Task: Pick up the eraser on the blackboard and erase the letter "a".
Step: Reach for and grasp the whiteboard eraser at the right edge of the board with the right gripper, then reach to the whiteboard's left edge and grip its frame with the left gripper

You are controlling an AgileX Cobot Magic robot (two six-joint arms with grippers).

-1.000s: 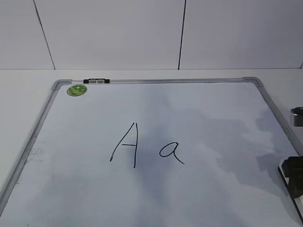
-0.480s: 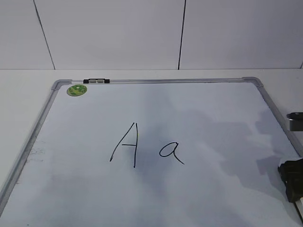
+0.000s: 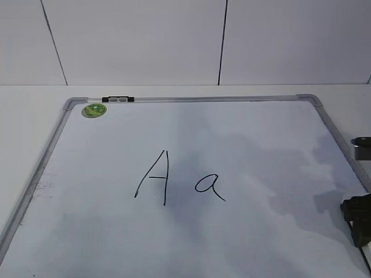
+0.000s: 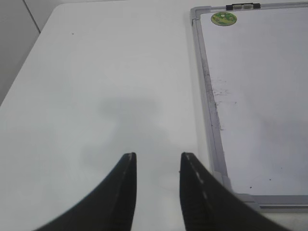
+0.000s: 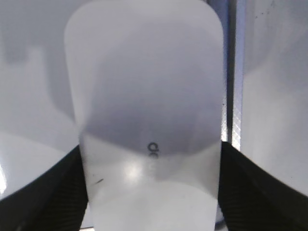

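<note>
The white eraser (image 5: 144,96) lies on the blackboard (image 3: 191,99), beside the board's right frame, and fills the right wrist view. My right gripper (image 5: 150,154) has a jaw pressed against each long side of it and shows at the right edge of the exterior view (image 3: 358,220). The eraser itself is hidden in the exterior view. The letter "a" (image 3: 209,186) stands in the board's middle, right of a taller capital "A" (image 3: 153,176). My left gripper (image 4: 158,159) is open and empty over the bare table, left of the board's frame (image 4: 208,96).
A round green magnet (image 3: 94,110) sits in the board's far left corner, also in the left wrist view (image 4: 224,19). A black and white clip (image 3: 118,99) sits on the far frame. White table (image 4: 96,86) surrounds the board; a white panelled wall stands behind.
My right gripper has sunk a little lower at the right edge of the exterior view. The board, the letters and the magnet have not moved.
</note>
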